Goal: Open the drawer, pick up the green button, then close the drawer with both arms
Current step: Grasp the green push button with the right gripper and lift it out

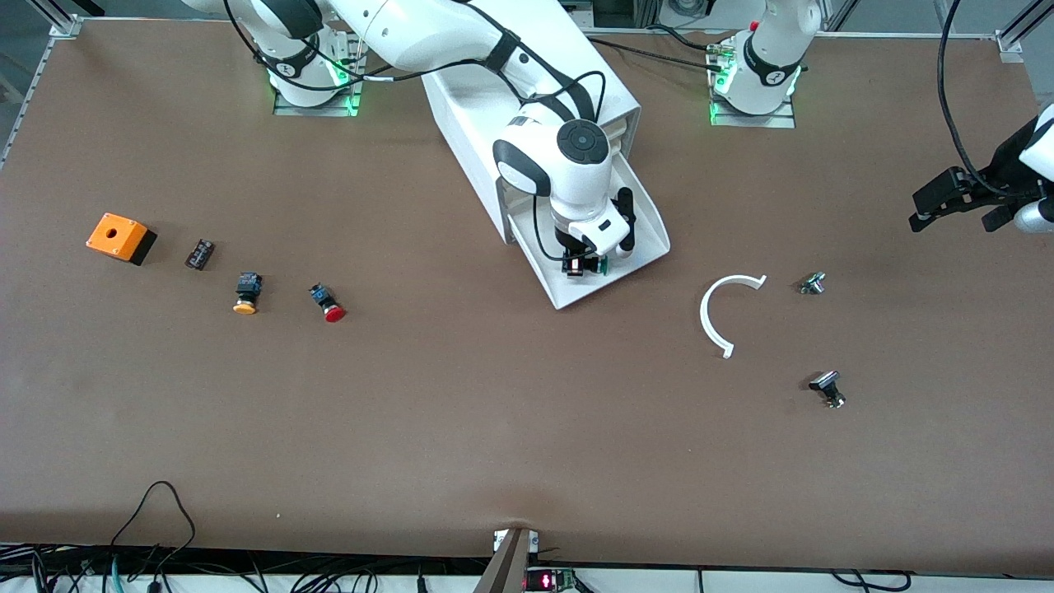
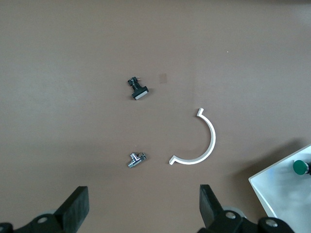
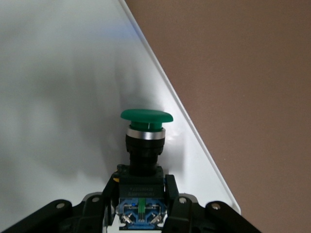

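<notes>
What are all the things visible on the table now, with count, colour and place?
cabinet: one, white, between the arm bases
drawer: one, white, pulled open
green button: one, in the drawer
red button: one, toward the right arm's end
yellow-orange button: one, beside the red one
orange box: one, nearest the right arm's end
small black part: one, beside the box
curved white strip: one, toward the left arm's end
small metal parts: two, near the strip
right gripper: shut on the green button
left gripper: open, above the table
</notes>
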Controlling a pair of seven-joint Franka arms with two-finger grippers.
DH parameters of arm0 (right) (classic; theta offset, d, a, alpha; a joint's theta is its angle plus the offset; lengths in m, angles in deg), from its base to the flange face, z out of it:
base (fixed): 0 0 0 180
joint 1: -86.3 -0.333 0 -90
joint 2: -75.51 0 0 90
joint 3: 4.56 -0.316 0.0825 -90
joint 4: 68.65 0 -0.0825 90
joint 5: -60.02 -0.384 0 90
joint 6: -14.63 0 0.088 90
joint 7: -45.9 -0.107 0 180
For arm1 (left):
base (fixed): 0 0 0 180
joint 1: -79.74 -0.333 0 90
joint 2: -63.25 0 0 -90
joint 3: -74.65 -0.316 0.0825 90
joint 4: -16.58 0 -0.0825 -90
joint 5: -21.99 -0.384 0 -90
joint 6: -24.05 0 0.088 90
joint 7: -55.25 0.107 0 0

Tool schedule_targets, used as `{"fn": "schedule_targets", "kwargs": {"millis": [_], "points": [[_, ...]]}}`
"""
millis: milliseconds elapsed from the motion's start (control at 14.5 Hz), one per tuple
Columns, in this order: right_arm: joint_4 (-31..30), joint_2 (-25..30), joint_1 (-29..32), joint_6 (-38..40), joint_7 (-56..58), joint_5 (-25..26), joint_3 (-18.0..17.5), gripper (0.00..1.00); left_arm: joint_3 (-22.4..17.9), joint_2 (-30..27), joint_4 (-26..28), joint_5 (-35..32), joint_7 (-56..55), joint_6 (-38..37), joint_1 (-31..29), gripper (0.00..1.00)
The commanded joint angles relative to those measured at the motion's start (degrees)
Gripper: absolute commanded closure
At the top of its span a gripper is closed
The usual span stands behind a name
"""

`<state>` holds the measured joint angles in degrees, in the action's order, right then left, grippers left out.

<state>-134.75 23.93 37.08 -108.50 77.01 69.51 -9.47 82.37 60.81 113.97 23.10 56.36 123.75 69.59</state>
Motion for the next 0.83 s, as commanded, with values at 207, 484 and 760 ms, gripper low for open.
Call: {"fn": "schedule_targets", "kwargs": {"millis": [207,484,760], "points": [[0.98,6.48,0.87,5.52,-1.05,-1.32,0.69,0.71,0.19,0.94,-1.93,0.12,0.47,-0.91,0.04,0.00],[0.89,11.14,5.26,9.21,-0.96,-3.70,0.51,0.71,0.19,0.94,-2.02,0.12,0.56,-0.91,0.04,0.00],[-1.30,14.14,10.62,9.92,-0.44,-3.26,0.60,0.71,0.19,1.03,-2.02,0.21,0.56,-0.83,0.04,0.00]]}}
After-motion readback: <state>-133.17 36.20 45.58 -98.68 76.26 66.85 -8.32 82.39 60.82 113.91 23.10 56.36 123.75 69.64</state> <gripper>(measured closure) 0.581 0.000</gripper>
